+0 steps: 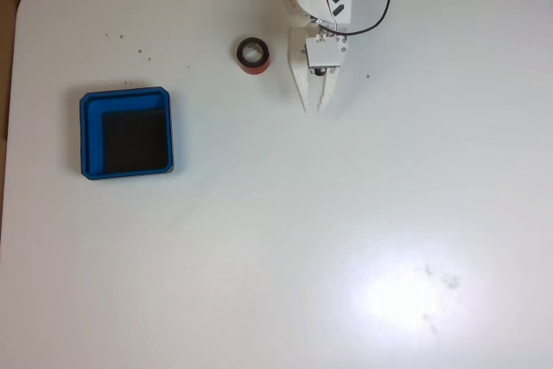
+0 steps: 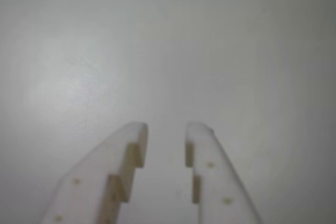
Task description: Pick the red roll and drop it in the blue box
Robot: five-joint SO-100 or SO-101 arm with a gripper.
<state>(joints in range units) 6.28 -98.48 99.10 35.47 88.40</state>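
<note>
Gripper (image 2: pixel 165 129) empty, fingers a narrow gap apart, bare white table (image 2: pixel 168 35) under them in the wrist view. In the fixed view the gripper (image 1: pixel 314 108) points down-frame; the red roll (image 1: pixel 252 55) lies flat to its left and slightly up-frame, near but apart. Likely needs a leftward swing first. Blue box (image 1: pixel 126 132) sits further left, well apart, empty.

Red roll (image 1: pixel 252 55) flat, blue box (image 1: pixel 126 132) apart
</note>
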